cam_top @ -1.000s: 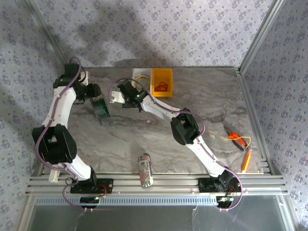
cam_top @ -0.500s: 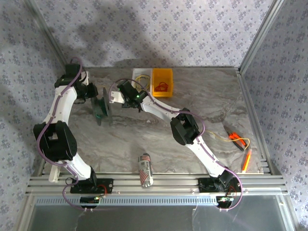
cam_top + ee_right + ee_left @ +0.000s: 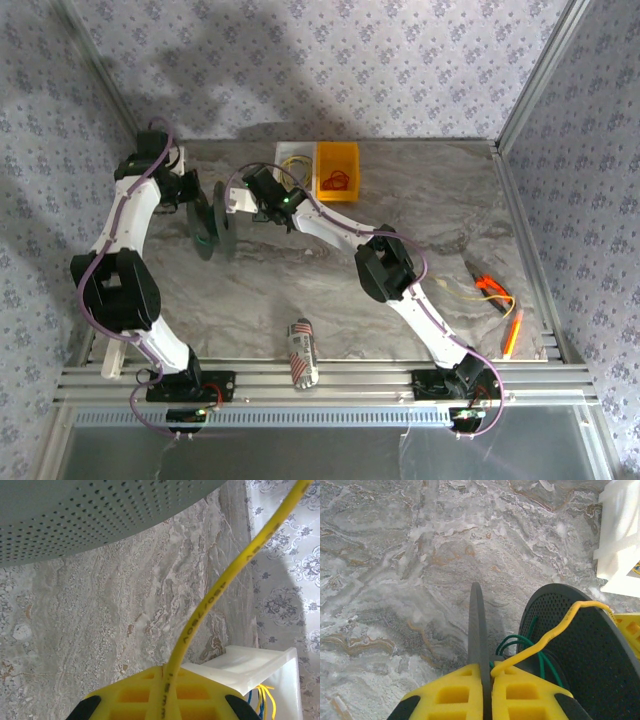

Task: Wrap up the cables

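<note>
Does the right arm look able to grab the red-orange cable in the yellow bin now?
Probably not: the right gripper is shut on the yellow cable, though the bin sits open nearby.

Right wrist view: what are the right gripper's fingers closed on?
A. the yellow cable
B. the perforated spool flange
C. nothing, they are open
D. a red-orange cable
A: the yellow cable comes straight out of the seam between the shut fingers of the right gripper, while the perforated spool flange sits above, clear of the fingers.
</note>
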